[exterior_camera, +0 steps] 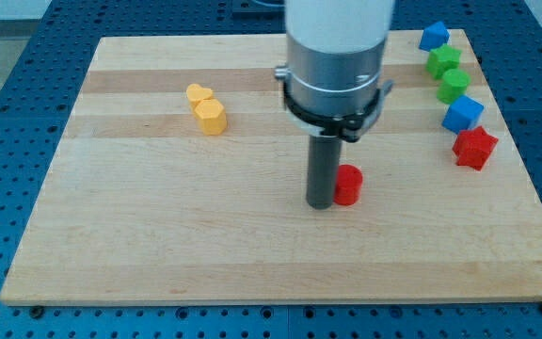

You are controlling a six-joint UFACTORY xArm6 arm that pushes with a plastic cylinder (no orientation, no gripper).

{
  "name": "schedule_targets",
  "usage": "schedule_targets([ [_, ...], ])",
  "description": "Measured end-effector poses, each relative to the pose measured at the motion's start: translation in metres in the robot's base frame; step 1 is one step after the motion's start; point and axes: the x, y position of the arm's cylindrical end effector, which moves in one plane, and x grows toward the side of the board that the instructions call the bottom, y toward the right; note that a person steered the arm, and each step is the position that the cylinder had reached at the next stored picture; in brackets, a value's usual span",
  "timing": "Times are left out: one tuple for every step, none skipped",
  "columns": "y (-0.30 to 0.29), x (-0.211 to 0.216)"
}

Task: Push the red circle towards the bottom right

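**Tip against the red circle's left side**

Your tip (pixel 322 202) is down on the board (pixel 158 245), a little right of centre and towards the near side. It touches, or all but touches, the left side of the red circle (pixel 348 185); you cannot see a gap between them. The tool is a plain rod with nothing that opens or closes, and it holds nothing. Its grey arm (pixel 337 56) rises above it and hides part of the far board.

There are no containers in the scene; every block sits directly on the wood.

At far left you have two yellow blocks, touching: a small one (pixel 199 93) and, just nearer and to its right, a larger one (pixel 211 117). Their shapes are hard to make out.

Along the right edge runs a line of five blocks, well apart from the red circle. From far to near: a blue block (pixel 433 36), a green one (pixel 444 62), a second green one (pixel 454 85), a blue cube (pixel 462 114), and a red star-like block (pixel 474 148). The two greens touch; the blue cube and red star-like block sit close together.
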Motion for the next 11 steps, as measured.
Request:
schedule_targets([
  [0.001,-0.015],
  [0.001,-0.022],
  [0.001,-0.039],
  [0.005,-0.047],
  [0.014,-0.035],
  [0.028,-0.023],
  [0.030,-0.018],
  [0.030,0.002],
  [0.035,0.006],
  [0.044,0.006],
  [0.060,0.002],
])
